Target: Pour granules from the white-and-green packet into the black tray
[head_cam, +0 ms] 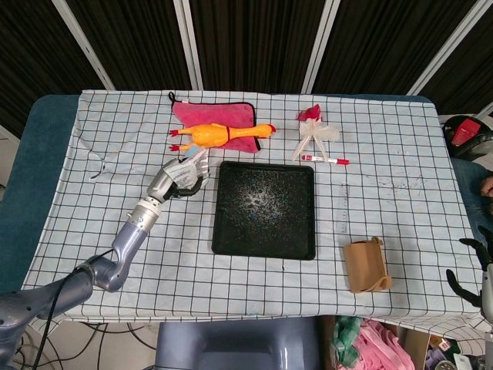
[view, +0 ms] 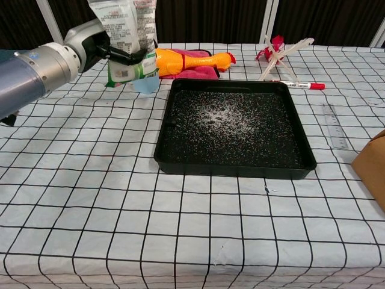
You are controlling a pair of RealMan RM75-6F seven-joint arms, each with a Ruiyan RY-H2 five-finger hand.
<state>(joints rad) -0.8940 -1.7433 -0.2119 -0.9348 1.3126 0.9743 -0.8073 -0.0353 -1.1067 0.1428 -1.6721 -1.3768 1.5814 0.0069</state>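
The black tray [head_cam: 223,231] lies mid-table with white granules [view: 222,116] scattered over its floor. My left hand [head_cam: 179,176] is just left of the tray's far left corner and grips the white-and-green packet [view: 123,33]. In the chest view the packet stands upright, green end down, clear of the tray [view: 234,170], with the left hand [view: 114,54] wrapped around its lower part. My right hand [head_cam: 474,270] hangs past the table's right front edge, fingers apart, holding nothing.
A yellow rubber chicken [head_cam: 223,133] lies on a pink cloth [head_cam: 216,113] behind the tray. A blue cube [view: 147,86] sits partly behind the packet. A red-capped pen [head_cam: 327,159] and a white-red bundle [head_cam: 314,132] lie far right. A brown paper bag [head_cam: 365,264] stands front right.
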